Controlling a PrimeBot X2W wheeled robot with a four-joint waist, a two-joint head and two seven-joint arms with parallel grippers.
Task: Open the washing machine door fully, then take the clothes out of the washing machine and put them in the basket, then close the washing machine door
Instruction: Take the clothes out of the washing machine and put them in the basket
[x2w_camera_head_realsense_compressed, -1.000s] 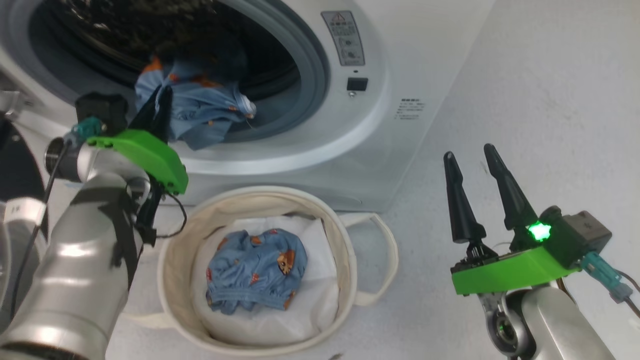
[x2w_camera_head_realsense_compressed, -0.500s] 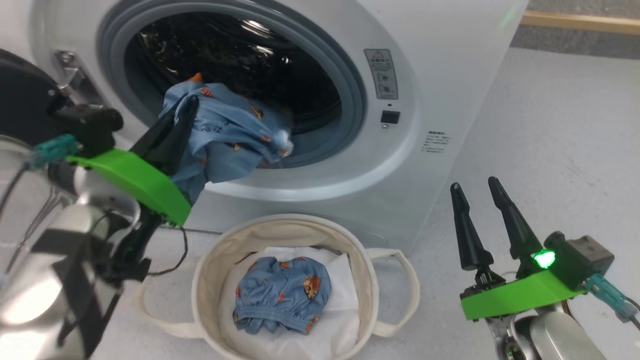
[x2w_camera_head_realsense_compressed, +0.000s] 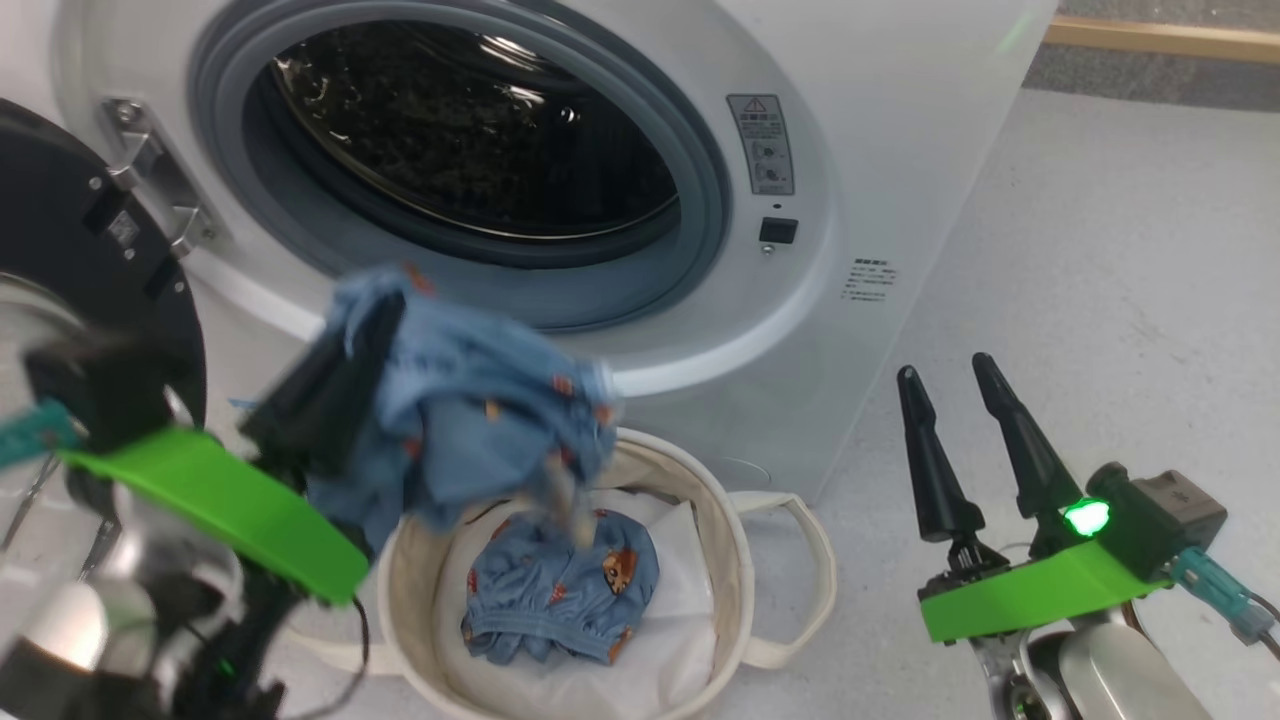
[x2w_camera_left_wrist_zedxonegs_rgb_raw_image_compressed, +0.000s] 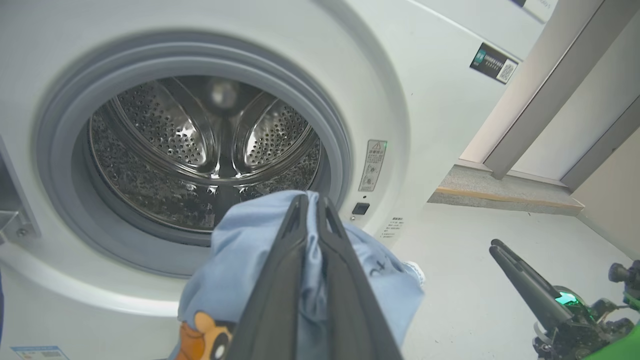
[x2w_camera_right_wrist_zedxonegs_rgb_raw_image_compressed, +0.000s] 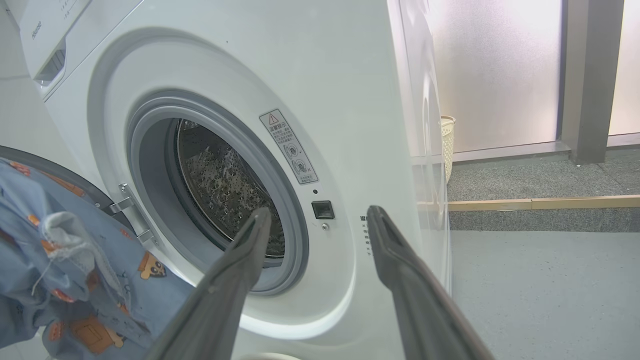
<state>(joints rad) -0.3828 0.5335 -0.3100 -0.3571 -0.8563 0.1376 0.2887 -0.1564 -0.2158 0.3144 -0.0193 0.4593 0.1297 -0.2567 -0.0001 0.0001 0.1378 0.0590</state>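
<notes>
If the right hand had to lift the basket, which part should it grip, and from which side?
Probably the looped fabric handle on the basket's right side, nearest the open right hand. It stands out from the wall as a free loop, so the hand could come from above, one finger through it, and close on the strap.

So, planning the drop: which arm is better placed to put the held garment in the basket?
Left. The left gripper is shut on the blue garment, which hangs by the rim of the basket. The right gripper stands open and empty, off to its right.
</notes>
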